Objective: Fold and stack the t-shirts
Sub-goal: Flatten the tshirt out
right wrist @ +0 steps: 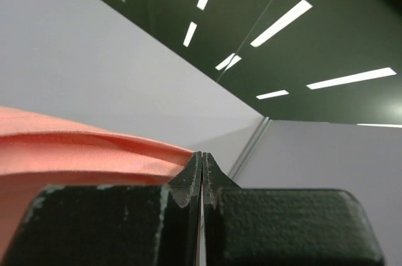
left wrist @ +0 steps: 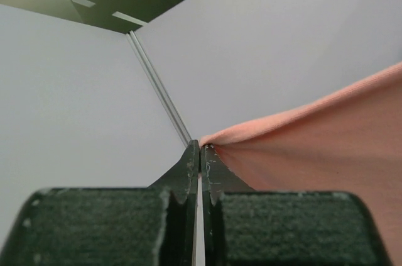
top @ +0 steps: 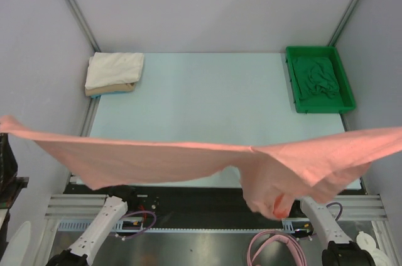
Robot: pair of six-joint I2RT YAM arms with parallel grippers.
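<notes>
The salmon-pink t-shirt (top: 157, 159) hangs stretched in the air across the whole near side of the table, its middle sagging in a bunch at the right. Both ends run out of the top view, where only part of my left gripper shows. In the left wrist view my left gripper (left wrist: 201, 148) is shut on a corner of the pink shirt (left wrist: 326, 153). In the right wrist view my right gripper (right wrist: 202, 156) is shut on the other end of the shirt (right wrist: 75, 153). A folded white shirt (top: 114, 68) lies on a tan one (top: 110, 90) at the back left. A dark green shirt (top: 317, 77) lies crumpled in the tray.
The bright green plastic tray (top: 290, 83) stands at the back right of the pale blue table (top: 207, 96). Grey enclosure walls close in the back and sides. A pink cable loop (top: 270, 247) lies by the right arm's base.
</notes>
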